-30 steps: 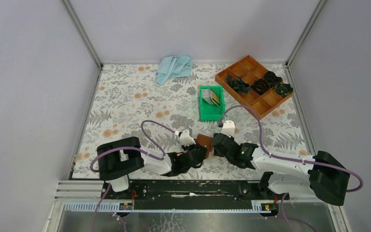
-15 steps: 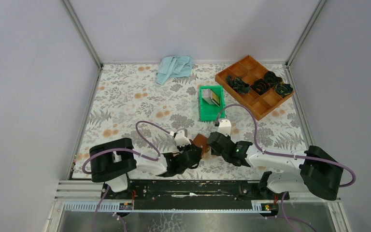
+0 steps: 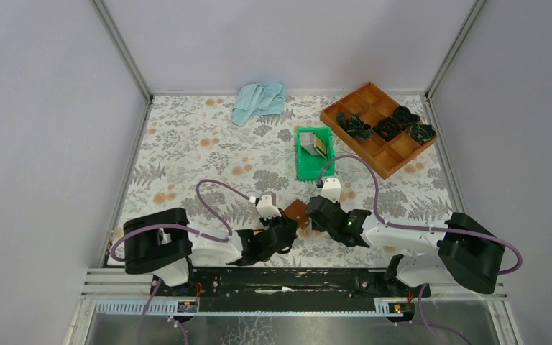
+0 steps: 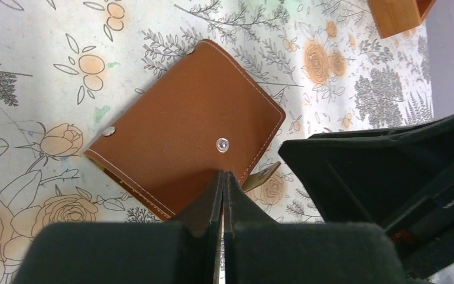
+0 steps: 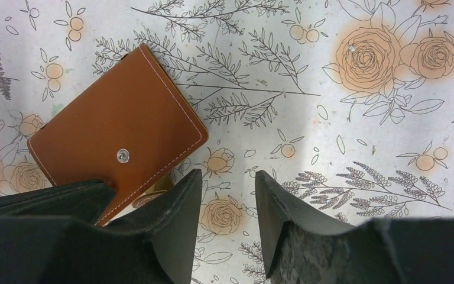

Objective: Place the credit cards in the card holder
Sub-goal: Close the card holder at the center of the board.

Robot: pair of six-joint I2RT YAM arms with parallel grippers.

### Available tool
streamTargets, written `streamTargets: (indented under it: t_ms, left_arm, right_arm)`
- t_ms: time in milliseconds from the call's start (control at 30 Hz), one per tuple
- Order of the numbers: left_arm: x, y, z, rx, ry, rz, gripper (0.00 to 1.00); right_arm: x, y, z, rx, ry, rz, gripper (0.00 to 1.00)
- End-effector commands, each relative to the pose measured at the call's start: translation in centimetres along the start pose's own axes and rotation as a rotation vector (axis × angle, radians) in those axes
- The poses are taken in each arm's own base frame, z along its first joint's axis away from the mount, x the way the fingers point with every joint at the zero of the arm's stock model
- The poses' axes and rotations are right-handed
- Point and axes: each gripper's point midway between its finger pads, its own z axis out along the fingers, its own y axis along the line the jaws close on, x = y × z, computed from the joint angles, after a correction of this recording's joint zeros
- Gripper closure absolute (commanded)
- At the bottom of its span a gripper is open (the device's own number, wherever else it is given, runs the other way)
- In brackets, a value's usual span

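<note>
The card holder (image 3: 297, 213) (image 4: 189, 124) (image 5: 112, 130) is a brown leather wallet lying closed and flat on the floral cloth between the two grippers, its snap tab (image 4: 263, 174) sticking out from under one edge. My left gripper (image 3: 286, 228) (image 4: 222, 174) is shut with nothing between its fingers, its tips over the wallet's near edge. My right gripper (image 3: 315, 216) (image 5: 227, 174) is open over bare cloth just right of the wallet, its left finger beside the snap tab. Credit cards (image 3: 317, 146) stand as a small grey and gold stack in the green bin.
The green plastic bin (image 3: 312, 171) sits just behind the grippers. A wooden compartment tray (image 3: 374, 149) with dark green objects lies at the back right. A light blue cloth (image 3: 260, 100) is crumpled at the back centre. Metal frame posts and grey walls border the table.
Both grippers and the wallet between them have shifted slightly left. Both arms' rear links have swung left. Neither gripper's opening has changed.
</note>
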Motion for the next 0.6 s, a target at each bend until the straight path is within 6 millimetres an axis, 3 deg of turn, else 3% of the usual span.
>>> streamTargets:
  t_ms: [0, 267, 567]
  left_arm:
    - [-1.7, -0.4, -0.5, 0.010, -0.074, 0.016, 1.00]
    - [-2.8, 0.6, -0.9, -0.043, -0.112, 0.038, 1.00]
    - [-1.5, 3.3, -0.4, -0.113, -0.095, 0.086, 1.00]
  right_arm:
    - [-2.1, 1.8, -0.7, -0.058, -0.050, 0.025, 0.55]
    - [-1.9, 1.8, -1.3, -0.079, -0.047, 0.020, 0.55]
    - [-1.5, 2.5, -2.0, -0.093, -0.051, -0.002, 0.55]
